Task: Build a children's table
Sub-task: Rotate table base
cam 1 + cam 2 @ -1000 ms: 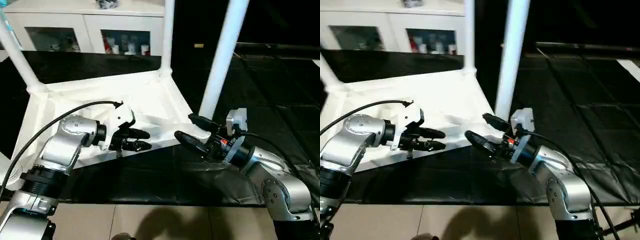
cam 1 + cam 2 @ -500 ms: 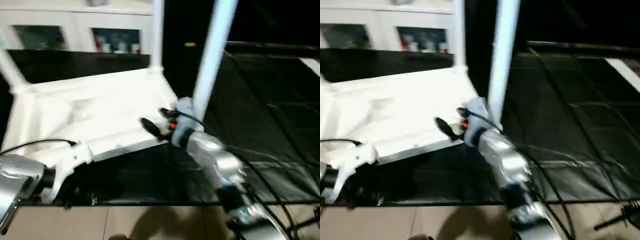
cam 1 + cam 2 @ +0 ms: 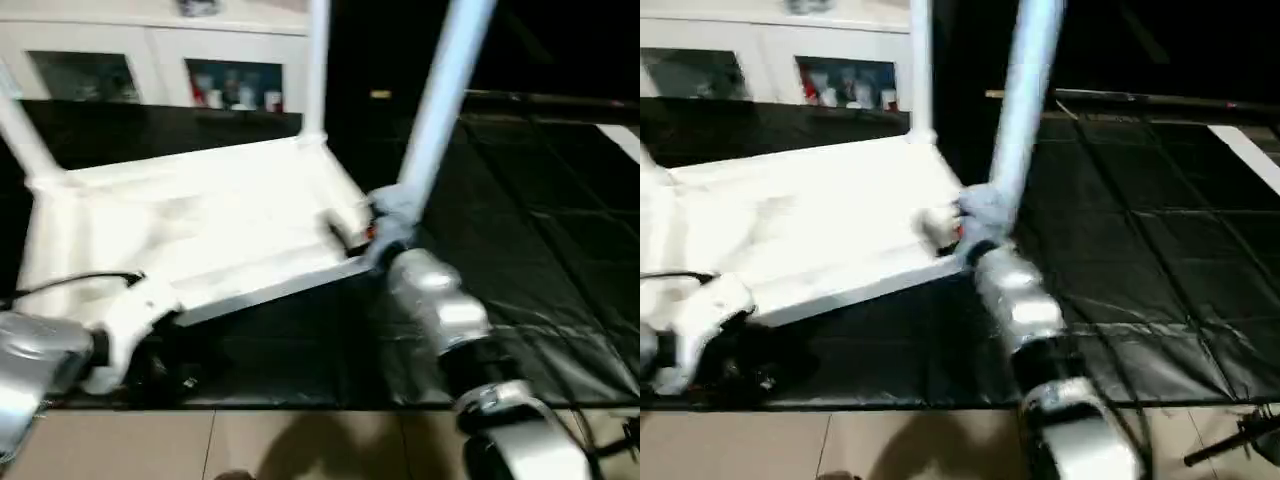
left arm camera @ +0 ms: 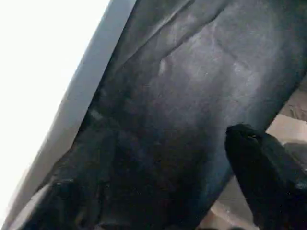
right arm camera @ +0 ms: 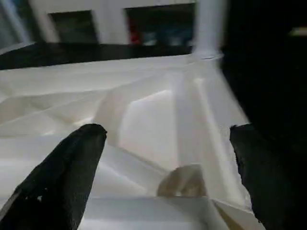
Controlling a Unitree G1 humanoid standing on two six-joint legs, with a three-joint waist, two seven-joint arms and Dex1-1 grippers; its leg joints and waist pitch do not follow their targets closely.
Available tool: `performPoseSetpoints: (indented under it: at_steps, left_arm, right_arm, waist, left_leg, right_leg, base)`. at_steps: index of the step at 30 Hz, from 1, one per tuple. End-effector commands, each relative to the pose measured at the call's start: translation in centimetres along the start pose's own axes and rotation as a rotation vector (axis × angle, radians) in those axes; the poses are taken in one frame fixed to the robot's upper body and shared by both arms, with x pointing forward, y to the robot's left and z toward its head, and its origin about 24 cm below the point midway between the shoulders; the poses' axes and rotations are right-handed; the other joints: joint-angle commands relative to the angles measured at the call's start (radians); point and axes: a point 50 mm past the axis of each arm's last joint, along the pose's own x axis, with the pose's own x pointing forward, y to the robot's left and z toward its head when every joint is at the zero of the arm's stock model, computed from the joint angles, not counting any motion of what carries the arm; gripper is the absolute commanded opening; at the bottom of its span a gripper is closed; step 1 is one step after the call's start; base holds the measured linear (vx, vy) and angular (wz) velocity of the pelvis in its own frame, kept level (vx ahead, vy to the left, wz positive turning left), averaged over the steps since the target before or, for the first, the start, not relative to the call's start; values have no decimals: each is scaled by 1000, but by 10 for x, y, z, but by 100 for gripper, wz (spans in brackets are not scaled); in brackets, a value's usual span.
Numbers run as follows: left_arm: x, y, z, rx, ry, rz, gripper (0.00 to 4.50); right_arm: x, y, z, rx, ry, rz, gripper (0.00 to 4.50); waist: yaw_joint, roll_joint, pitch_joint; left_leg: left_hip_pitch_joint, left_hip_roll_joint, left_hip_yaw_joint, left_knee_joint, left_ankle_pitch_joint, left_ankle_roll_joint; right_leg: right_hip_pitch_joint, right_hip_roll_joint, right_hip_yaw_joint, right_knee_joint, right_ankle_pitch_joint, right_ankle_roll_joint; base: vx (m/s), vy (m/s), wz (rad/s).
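left gripper [image 4: 158, 191]: jaws spread, empty, low over black mat [image 3: 520, 250] | right gripper [image 5: 163, 177]: jaws wide at near corner | children's table [image 3: 190, 220]: upside down on mat, legs up; likely light, stiff, slippery – grip rim or leg base

Dim and motion-smeared throughout, with glare bleaching the white table top [image 3: 190, 220], deep shadow over the black floor covering [image 3: 540, 230], fingers [image 5: 62, 177] softly unfocused.
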Motion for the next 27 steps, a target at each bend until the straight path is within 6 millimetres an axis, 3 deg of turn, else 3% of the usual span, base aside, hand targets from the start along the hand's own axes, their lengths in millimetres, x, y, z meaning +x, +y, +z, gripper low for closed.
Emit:
performPoseSetpoints:
  at_steps: [1, 2, 3, 7, 14, 16, 17, 18, 19, 21, 22, 23, 24, 27]
  left_arm:
    - [4, 7, 6, 33, -19, 67, 432]
    - [5, 8, 7, 37, -29, 84, 440]
    - [8, 10, 9, 35, -40, 99, 446]
    - [17, 14, 17, 58, -84, 151, 446]
    - [25, 20, 29, 82, -163, 203, 446]
    - [29, 21, 33, 81, -196, 221, 446]
    - [31, 22, 33, 82, -211, 236, 446]
    - [33, 22, 34, 83, -218, 244, 446]
    - [35, 22, 37, 77, -257, 257, 446]
    - [38, 20, 40, 53, -312, 259, 446]
    - [39, 19, 40, 44, -325, 257, 446]
    - [39, 19, 40, 44, -325, 257, 446]
    - [41, 14, 42, 7, -390, 238, 446]
    - [41, 3, 43, -92, -545, 236, 446]
  right_arm:
    - [-4, -23, 5, -2, -22, -105, 450]
    - [-5, -28, 6, -3, -24, -122, 450]
    - [-6, -34, 7, -5, -28, -143, 450]
    - [-12, -58, 12, -10, -45, -233, 450]
    - [-18, -73, 14, -12, -52, -282, 450]
    - [-20, -80, 14, -21, -55, -302, 450]
    - [-22, -83, 15, -29, -57, -312, 450]
    - [-23, -84, 15, -33, -59, -318, 450]
    - [-24, -84, 15, -50, -65, -294, 450]
    - [-23, -79, 15, -69, -67, -229, 450]
    - [-23, -77, 15, -72, -67, -208, 450]
    - [-23, -77, 15, -72, -67, -208, 450]
    - [-23, -67, 13, -77, -65, -116, 450]
    - [-31, -45, 2, -102, -47, 60, 450]
  waist:
    - [-7, 30, -60]
    - [-3, 38, -62]
    - [-4, 34, -61]
    - [-2, 38, -62]
    - [3, 39, -67]
    - [1, 56, -68]
    - [-2, 45, -67]
    - [0, 45, -67]
    - [1, 55, -68]
    - [0, 50, -68]
    - [-1, 60, -66]
    - [-2, 56, -67]
    - [-4, 61, -67]
    - [-6, 55, -67]
  left_leg:
    - [21, 14, -1, -62, -243, -46]
    - [21, 13, -3, -62, -241, -48]
    - [19, 13, -2, -62, -254, -51]
    - [19, 12, -4, -58, -272, -49]
    - [12, 12, -5, -52, -235, -38]
    - [12, 11, -6, -49, -225, -38]
    - [10, 10, -4, -48, -242, -34]
    - [10, 10, -4, -48, -242, -32]
    - [7, 8, -6, -46, -234, -27]
    - [7, 9, -3, -45, -238, -21]
    - [7, 11, -4, -46, -247, -18]
    - [5, 11, -5, -46, -244, -17]
    - [1, 8, -6, -45, -240, -11]
    - [-1, 13, -6, -44, -223, 10]
  right_leg:
    - [39, -58, 50, -70, -111, -153]
    - [40, -61, 49, -68, -110, -155]
    - [39, -58, 49, -70, -109, -159]
    - [42, -60, 47, -71, -133, -160]
    - [47, -60, 44, -65, -86, -172]
    - [44, -57, 42, -61, -57, -178]
    - [48, -57, 42, -65, -62, -188]
    - [49, -59, 42, -64, -67, -188]
    - [50, -61, 41, -64, -74, -187]
    - [50, -60, 41, -68, -83, -187]
    - [49, -60, 40, -71, -87, -189]
    - [51, -60, 40, -69, -87, -189]
    - [54, -60, 39, -67, -85, -192]
    - [55, -60, 39, -70, -62, -197]
  base:
    - [0, 0, 0]
    - [0, 0, 0]
    - [0, 0, 0]
    - [0, 0, 0]
    - [0, 0, 0]
    - [0, 0, 0]
    - [0, 0, 0]
    - [0, 0, 0]
    - [0, 0, 0]
    - [0, 0, 0]
    - [0, 0, 0]
    - [0, 0, 0]
    - [0, 0, 0]
    - [0, 0, 0]
